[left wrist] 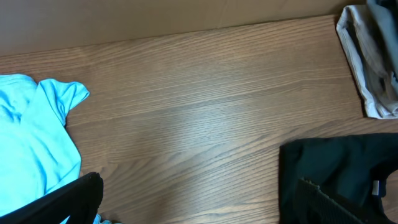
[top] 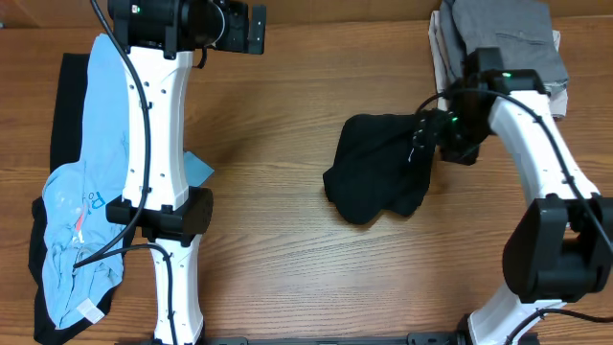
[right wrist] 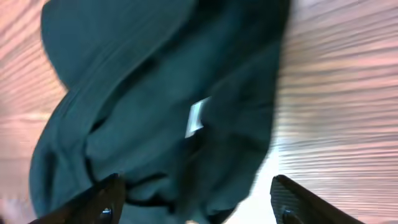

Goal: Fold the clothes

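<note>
Wood-grain tabletop (top: 287,105) fills my overhead feed, with both arms reaching in from the near edge. Right of centre lies the crumpled black fabric garment (top: 374,177), bunched into a rounded heap rather than spread flat. My right gripper (right wrist: 196,180) is at the heap's upper right edge; on the right wrist feed its two dark fingers (right wrist: 102,202) stand far apart with the black cloth filling the space between them, and I see nothing pinched. A small white sewn-in label (right wrist: 198,116) shows on the cloth just ahead of the fingers. My left gripper (left wrist: 198,180) is up at the far side of the table, over bare wood, fingers spread wide at the bottom corners of its feed and holding nothing. Along the left edge a light-blue T-shirt (top: 91,192) lies rumpled and stretched lengthwise on top of a flat black cloth (top: 65,96), and the left arm's white links cross over its right side. At the far right corner sits a neatly folded stack of grey and white clothes (top: 508,38), close to the black heap.
</note>
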Available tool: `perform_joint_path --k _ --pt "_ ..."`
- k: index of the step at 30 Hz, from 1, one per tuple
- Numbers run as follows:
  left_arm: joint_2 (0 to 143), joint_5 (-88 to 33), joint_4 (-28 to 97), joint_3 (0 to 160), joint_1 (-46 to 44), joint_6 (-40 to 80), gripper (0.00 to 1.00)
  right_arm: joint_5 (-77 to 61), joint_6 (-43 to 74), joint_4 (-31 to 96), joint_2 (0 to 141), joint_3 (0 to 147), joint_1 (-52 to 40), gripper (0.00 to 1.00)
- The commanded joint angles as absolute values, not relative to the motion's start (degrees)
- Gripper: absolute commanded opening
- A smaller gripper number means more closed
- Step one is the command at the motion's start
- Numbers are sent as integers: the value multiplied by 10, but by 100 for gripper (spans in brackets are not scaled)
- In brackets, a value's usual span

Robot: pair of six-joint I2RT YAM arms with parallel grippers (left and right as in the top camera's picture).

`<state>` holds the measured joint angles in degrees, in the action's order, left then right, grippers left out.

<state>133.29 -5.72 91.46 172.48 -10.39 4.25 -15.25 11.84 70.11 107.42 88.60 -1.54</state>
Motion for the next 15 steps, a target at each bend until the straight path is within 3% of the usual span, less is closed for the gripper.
perform_joint_path --k 1,5,8,12,15 --pt "1330 -53 918 1726 -101 32 100 -156 171 694 1071 854 -56 78" --pt "1330 -53 921 1726 -101 32 100 -155 196 667 1071 800 -79 74" --pt "1330 -53 921 1726 -101 32 100 -154 206 652 1071 778 -86 62" --pt "1330 -54 921 1726 -101 32 100 -151 211 655 1065 780 -83 21" --pt "1330 -53 921 1726 -101 32 100 -142 210 689 1048 796 -70 4"
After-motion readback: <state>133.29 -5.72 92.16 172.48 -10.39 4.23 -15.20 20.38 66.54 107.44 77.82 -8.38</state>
